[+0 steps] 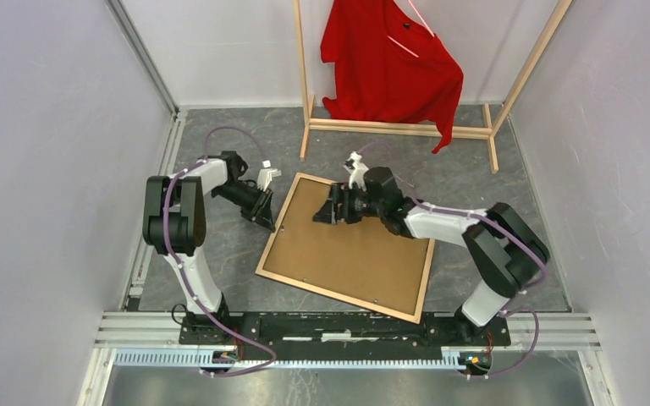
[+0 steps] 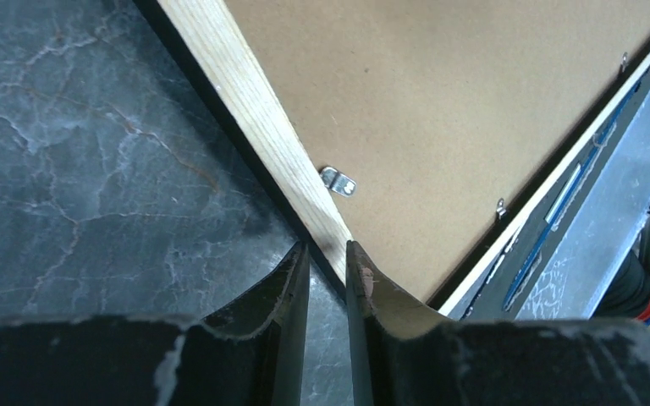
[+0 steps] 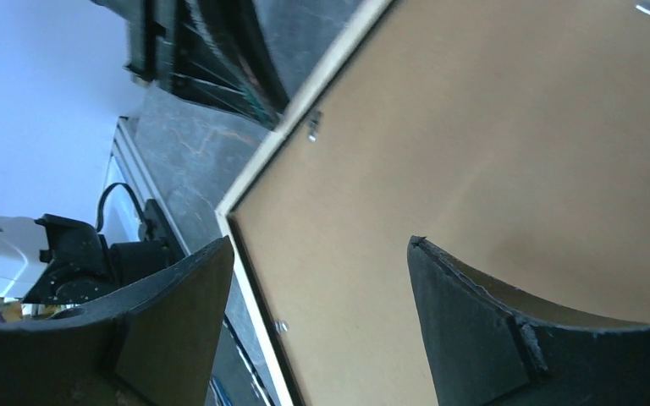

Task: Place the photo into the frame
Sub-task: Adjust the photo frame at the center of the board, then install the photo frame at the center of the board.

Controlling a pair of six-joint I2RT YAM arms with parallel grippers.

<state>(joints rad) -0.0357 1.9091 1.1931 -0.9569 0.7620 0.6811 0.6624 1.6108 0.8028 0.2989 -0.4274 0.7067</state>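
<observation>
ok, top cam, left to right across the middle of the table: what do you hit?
left arm → left gripper → frame, wood back up → right arm. Skipped: right gripper, which hangs over the frame.

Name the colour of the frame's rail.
The rail is light wood; left wrist view.

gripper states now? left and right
left gripper: nearly closed at the frame rail, grip cannot be told
right gripper: open, empty, above the backing board
</observation>
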